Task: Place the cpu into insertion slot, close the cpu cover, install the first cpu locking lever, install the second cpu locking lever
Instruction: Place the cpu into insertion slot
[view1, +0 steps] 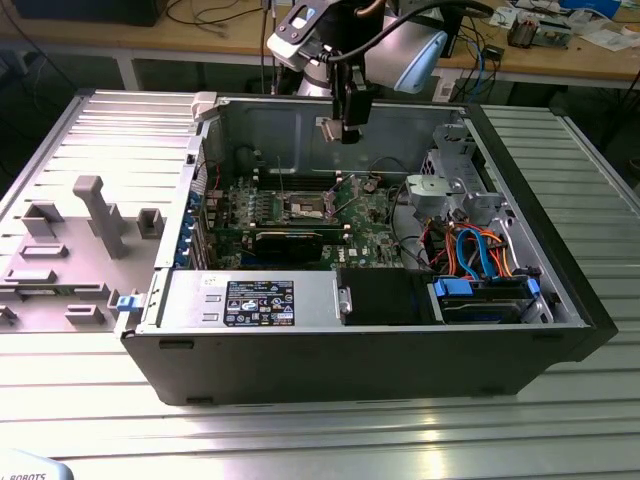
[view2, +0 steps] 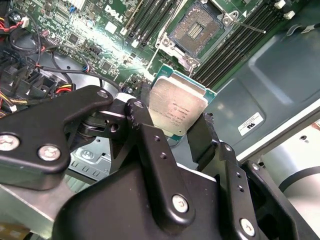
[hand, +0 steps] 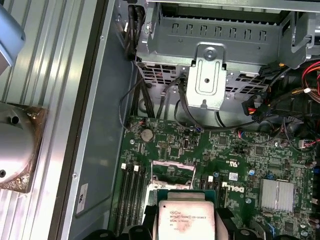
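My gripper (view1: 348, 128) hangs above the open computer case, shut on the cpu (view2: 177, 107), a flat square chip with a silvery top. Black fingers (view2: 145, 125) clamp two opposite edges of the chip, which also appears in the first wrist view (hand: 186, 220). The insertion slot (view1: 306, 208) lies on the motherboard below and apart from the chip, its dark contact field bare in the second wrist view (view2: 199, 30) (hand: 172, 172). A thin locking lever (view2: 247, 25) sticks out beside the socket. I cannot tell the cpu cover apart from the socket's metal rim.
The case (view1: 560, 330) lies on its side on a ribbed metal table (view1: 330, 430). A long black graphics card (view1: 290, 240) sits in front of the socket and memory slots (view2: 150, 17) flank it. A drive cage (hand: 207, 75) with cables stands toward the exterior view's right.
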